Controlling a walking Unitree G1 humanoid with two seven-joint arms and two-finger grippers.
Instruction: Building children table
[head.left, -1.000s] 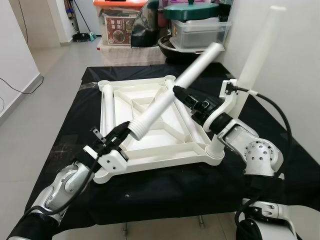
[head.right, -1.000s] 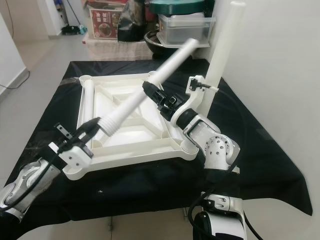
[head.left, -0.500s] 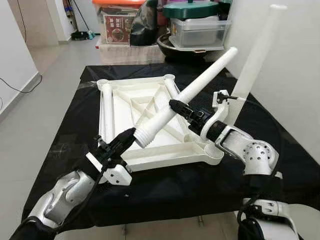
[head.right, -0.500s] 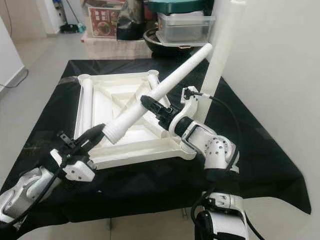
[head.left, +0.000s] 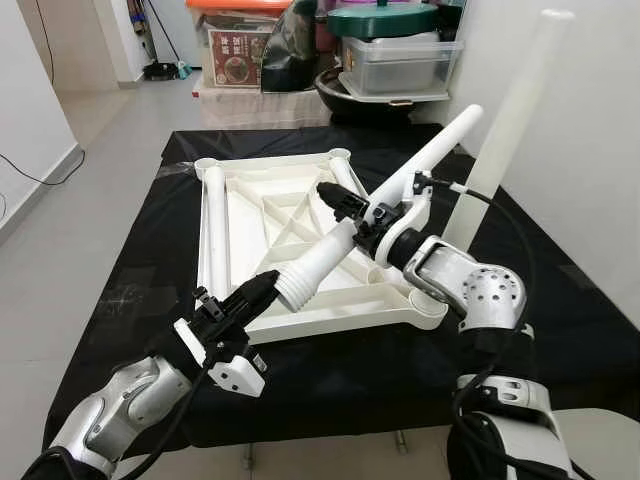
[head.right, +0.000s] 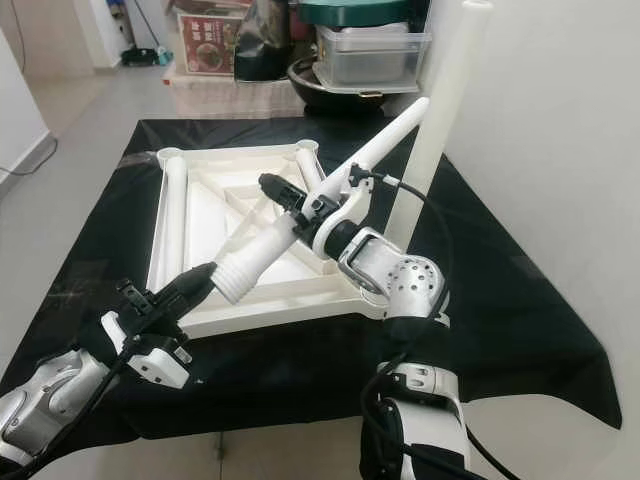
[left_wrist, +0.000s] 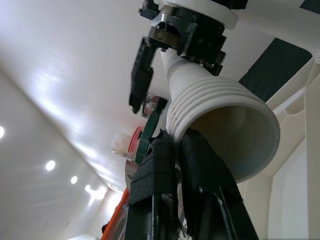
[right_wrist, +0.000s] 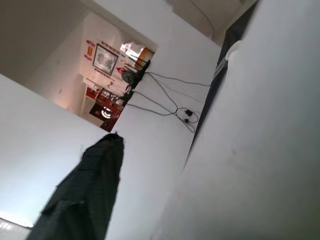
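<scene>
Upside-down white tabletop (head.left: 240, 215) lying flat on a black cloth (head.left: 120, 280), ribs facing up. One white table leg (head.left: 510, 120) already standing upright at the tabletop's near right corner socket, right against the wall (head.left: 600, 150). Another loose leg (head.left: 214, 225) lying flat along the tabletop's left edge. Third white leg (head.left: 385, 205) held in the air above the tabletop, tilted, threaded wide end (head.left: 297, 285) low over the near edge and the narrow tip pointing up and away toward the upright leg. Left gripper (head.left: 258, 292) pinching the rim of that threaded end, fingers (left_wrist: 200, 165) closed on the lip as seen in the left wrist view. Right gripper (head.left: 340, 200) open around the middle of the same leg, above the tabletop's right half, one black finger (right_wrist: 85, 190) beside the white tube in the right wrist view. So only the left claw gripping the leg, none of it touching the tabletop as far as can be told. Beyond the tabletop's far edge, storage boxes (head.left: 240, 45) and a clear tub with a green lid (head.left: 385, 40) on a low cloth-covered stand.
</scene>
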